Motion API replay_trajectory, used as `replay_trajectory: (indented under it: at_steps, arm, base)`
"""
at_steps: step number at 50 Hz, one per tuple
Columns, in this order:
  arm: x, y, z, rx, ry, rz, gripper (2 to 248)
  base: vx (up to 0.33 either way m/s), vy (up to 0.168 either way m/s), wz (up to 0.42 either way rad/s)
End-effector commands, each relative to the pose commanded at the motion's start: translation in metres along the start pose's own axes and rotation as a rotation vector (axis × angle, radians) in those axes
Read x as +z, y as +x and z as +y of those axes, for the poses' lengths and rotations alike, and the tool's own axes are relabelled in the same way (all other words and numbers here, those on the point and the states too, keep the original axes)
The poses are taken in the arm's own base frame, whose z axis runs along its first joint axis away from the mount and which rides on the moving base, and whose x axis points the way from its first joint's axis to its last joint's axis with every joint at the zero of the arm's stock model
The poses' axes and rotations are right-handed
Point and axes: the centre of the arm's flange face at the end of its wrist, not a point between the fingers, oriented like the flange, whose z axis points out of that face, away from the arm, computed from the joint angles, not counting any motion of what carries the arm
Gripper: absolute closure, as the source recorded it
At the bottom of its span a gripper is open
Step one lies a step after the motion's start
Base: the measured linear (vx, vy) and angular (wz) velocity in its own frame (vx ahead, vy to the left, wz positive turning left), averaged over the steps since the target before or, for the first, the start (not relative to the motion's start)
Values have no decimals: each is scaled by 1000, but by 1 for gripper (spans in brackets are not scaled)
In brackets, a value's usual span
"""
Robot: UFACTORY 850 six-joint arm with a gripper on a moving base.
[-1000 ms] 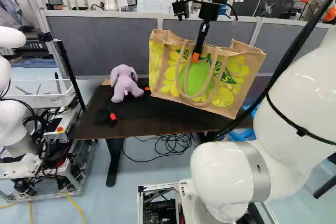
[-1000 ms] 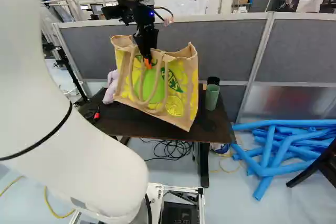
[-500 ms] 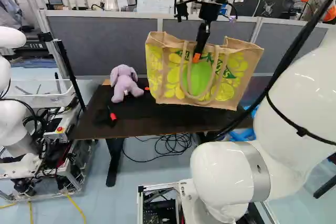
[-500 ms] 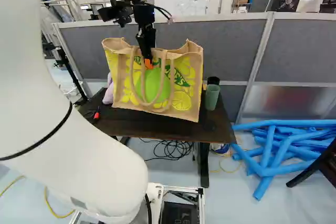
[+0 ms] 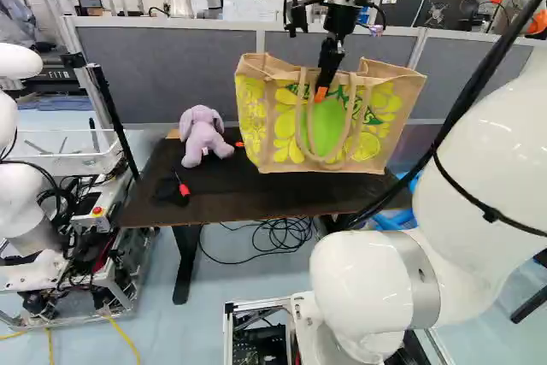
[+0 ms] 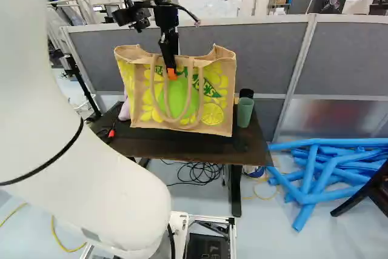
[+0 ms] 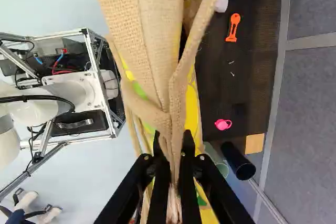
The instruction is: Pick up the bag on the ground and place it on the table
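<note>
Scanning the table point(image 5: 214, 205), we find the purple plush toy point(image 5: 202, 136) left of the bag point(image 5: 272, 147) in the left base view; a sideways swing could knock it. The bag hangs or stands roughly upright at the table; we cannot tell whether its base touches. Releasing it unsupported might tip it off the near edge. Our gripper point(image 7: 173, 142) is clamped on the bag's gathered cloth, which could slip if the base drags. Rightmost, in the right base view, the green cup point(image 6: 245, 113) might topple if we drift into it.
</note>
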Motion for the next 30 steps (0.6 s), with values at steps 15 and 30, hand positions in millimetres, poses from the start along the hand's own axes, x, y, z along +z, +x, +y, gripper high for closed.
replay_trajectory:
  at_steps: [15,30]
  arm:
    - [0,0,0,0,0,0,228]
    - [0,0,0,0,0,0,228]
  base:
    - [0,0,0]
    - [0,0,0]
